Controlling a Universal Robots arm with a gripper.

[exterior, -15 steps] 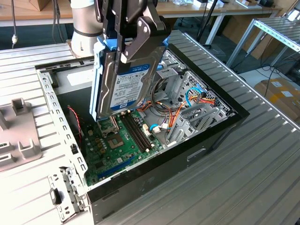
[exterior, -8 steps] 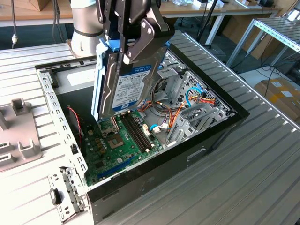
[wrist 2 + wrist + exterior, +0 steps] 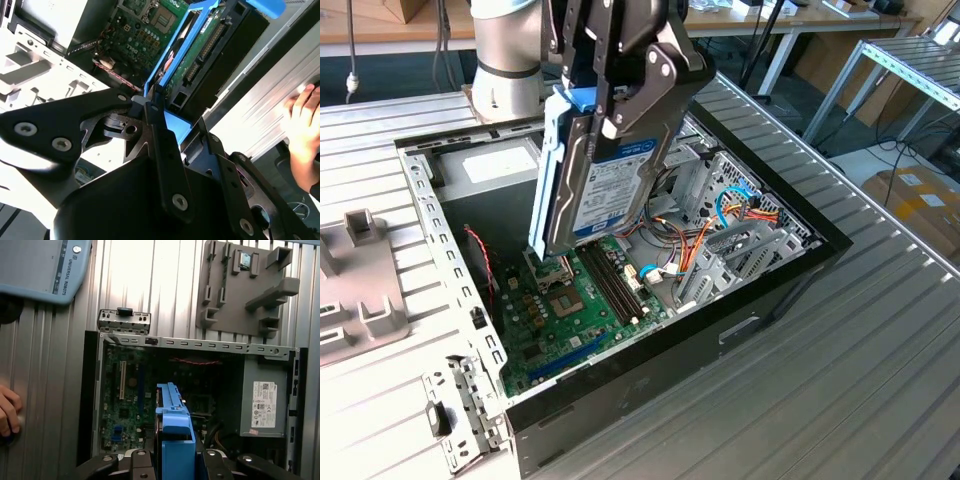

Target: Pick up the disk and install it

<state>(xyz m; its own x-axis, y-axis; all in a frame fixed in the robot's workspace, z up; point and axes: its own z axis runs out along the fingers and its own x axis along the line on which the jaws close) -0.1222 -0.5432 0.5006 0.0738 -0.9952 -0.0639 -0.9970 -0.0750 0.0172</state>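
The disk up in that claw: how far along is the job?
Picking up looks done: the claw is shut on the disk, holding it on edge above the open computer case. Installing is left: the disk hangs over the motherboard, not seated in any bay.

Count, one each:
disk [image 3: 610, 190], gripper [image 3: 595, 120], case [image 3: 670, 370], motherboard [image 3: 560, 310], PSU [image 3: 262, 400], hand [image 3: 304, 122], grey fixture [image 3: 355, 290] at the exterior view's left.

You have a silver table [image 3: 880, 330] with long ribs. An open black computer case [image 3: 740, 330] sits on it, in the middle. Just beside the case, at the exterior view's left, lies a flat grey plastic holder [image 3: 355, 290]. In the first wrist view a hand [image 3: 7, 415] touches the table.
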